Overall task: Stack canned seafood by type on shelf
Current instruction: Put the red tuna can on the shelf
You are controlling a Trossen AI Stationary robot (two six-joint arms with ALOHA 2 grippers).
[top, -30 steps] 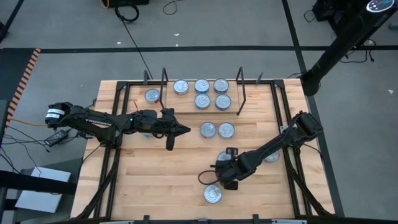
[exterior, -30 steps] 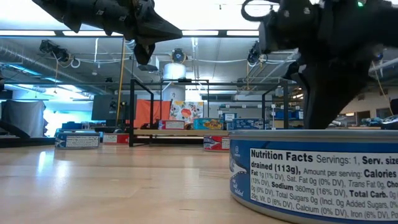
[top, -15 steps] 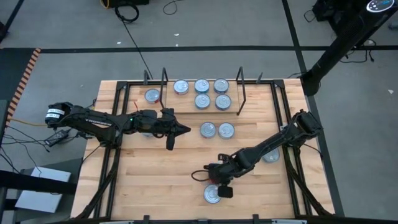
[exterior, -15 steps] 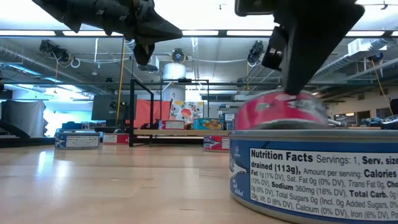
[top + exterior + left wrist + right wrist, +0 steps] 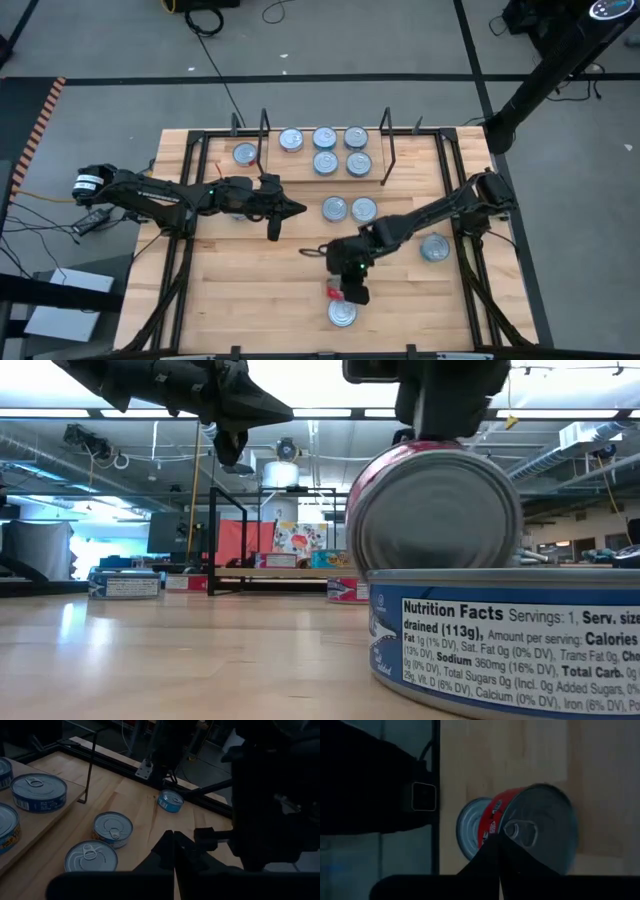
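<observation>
One red tin (image 5: 435, 510) stands on edge (lid facing the low camera).

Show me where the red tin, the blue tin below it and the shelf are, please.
red tin (image 5: 437, 510), low view, on its silver end face.
blue tin (image 5: 500, 645), low view, on its side label.
shelf (image 5: 300, 170), high view, on a bare part of the board.

overhead and tabletop-level cameras (plus two wrist cameras) share the blue tin (image 5: 510, 645)
</observation>
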